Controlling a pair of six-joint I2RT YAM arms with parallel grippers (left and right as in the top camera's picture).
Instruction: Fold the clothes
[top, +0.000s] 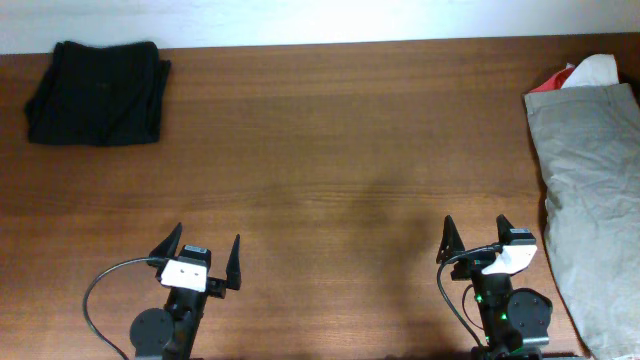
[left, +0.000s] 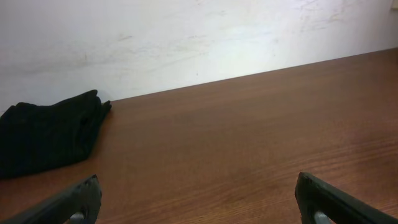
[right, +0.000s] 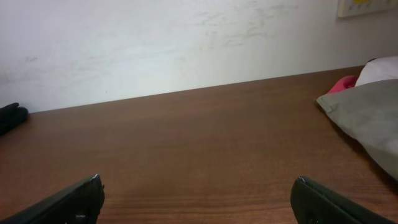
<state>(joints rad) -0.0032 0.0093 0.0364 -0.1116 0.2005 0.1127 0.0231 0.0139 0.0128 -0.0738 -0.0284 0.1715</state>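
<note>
- My left hand (top: 208, 232) sits at the near edge of the worktop (top: 330, 150), left of centre. Its two fingers are spread wide with nothing between them.
- In the left wrist view, the same hand (left: 199, 200) shows only as two dark fingertips (left: 74, 200) in the bottom corners, with bare wood between them.
- My right hand (top: 476, 222) is at the near edge on the right side. It is also spread wide and holding nothing.
- In the right wrist view, that hand (right: 198, 199) looks the same: dark fingertips (right: 329, 204) low in both corners and wood grain in the gap.
- A black cable (top: 100, 285) loops out from the base of my left arm.
- The khaki garment (top: 590, 200) lies along the right edge of the worktop, just right of my right hand and apart from it. It is wrinkled and runs from the near edge towards the far right corner. From the right wrist, its grey-beige edge (right: 367, 115) comes in at the right of the frame.
- The red garment (top: 557, 80) peeks out at the far end of the khaki one and lies partly under it. It also shows from the right wrist (right: 342, 84).
- The white garment (top: 597, 68) lies beside the red one at the far right corner, and the khaki one partly covers it too (right: 385, 70).
- The black garment (top: 97, 92) lies in the far left corner, bunched into a rough rectangle and well apart from both hands. The left wrist sees it at left (left: 43, 137). The right wrist catches only a sliver (right: 11, 116).
- The pale wall (left: 186, 43) rises directly behind the far edge of the worktop.
</note>
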